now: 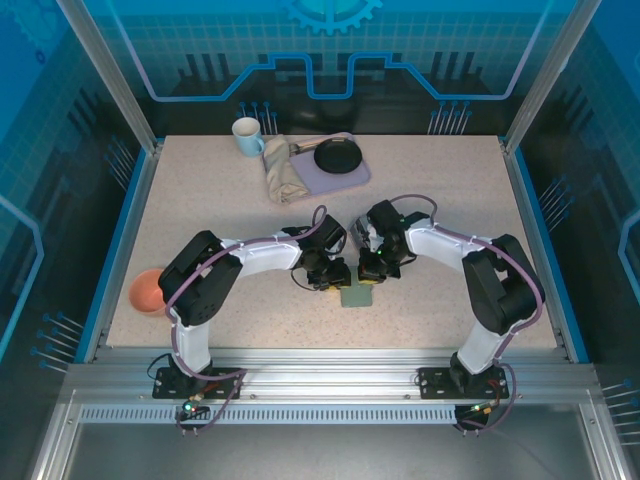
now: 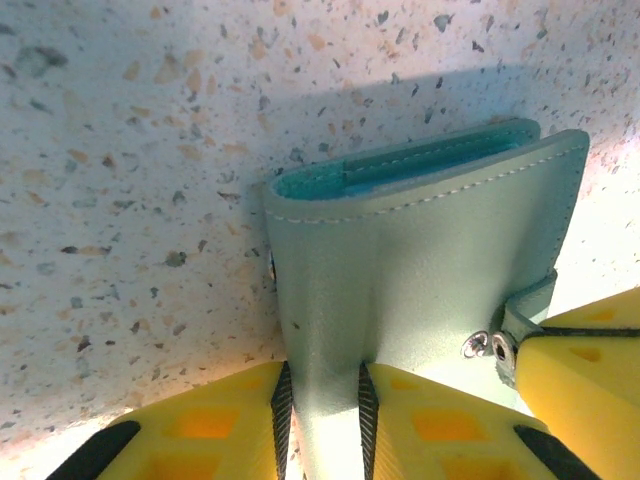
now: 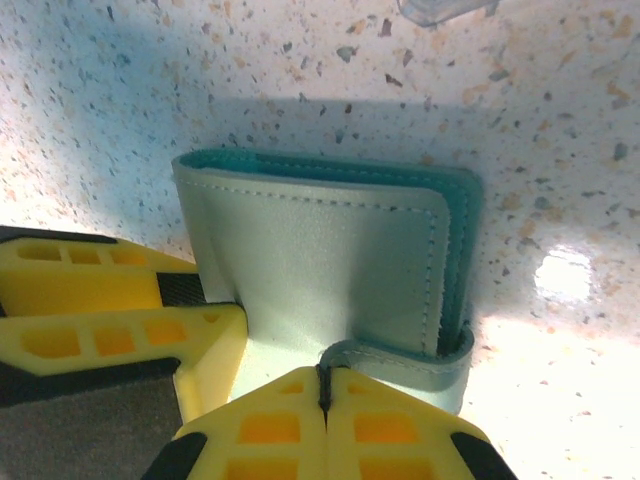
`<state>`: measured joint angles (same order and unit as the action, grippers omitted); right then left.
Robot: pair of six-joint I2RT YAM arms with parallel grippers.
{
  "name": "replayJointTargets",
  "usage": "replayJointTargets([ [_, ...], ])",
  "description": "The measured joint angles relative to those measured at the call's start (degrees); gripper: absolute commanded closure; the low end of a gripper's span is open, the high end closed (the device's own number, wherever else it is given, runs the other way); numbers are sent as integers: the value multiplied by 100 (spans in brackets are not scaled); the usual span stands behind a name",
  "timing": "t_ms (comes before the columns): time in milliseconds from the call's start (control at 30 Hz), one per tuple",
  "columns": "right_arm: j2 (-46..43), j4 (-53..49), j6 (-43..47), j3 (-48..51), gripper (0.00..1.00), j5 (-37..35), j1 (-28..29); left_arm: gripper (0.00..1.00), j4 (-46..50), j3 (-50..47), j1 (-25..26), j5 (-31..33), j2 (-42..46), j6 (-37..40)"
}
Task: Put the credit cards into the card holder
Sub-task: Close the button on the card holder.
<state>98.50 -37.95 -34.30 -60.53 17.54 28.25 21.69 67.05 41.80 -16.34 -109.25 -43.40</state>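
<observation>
Grey-green leather bifold card holder (image 2: 420, 250): folded, mid-frame.
Left gripper (image 2: 322, 405): clamped on its cover.
Right gripper (image 3: 323, 385): pinched together on snap strap (image 3: 410, 357).
Risk: strap slips free on pull (thin hold).

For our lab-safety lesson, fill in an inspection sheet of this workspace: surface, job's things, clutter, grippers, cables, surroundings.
Surface: speckled table.
Job's things: card holder folded, near-centre.
Clutter: mug, cloth, tray with pan at the far edge; bowl at the left edge.
Grippers: left gripper shut on the card holder's cover; right gripper shut on its strap.
Cables: cables looped along both arms.
Surroundings: blue panels, metal frame.
</observation>
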Motion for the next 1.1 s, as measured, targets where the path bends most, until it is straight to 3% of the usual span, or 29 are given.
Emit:
replayJointTargets([
  [1100,654,-555,17,-645,100,-463,393,75,4,-2,-2,9,0,-2],
])
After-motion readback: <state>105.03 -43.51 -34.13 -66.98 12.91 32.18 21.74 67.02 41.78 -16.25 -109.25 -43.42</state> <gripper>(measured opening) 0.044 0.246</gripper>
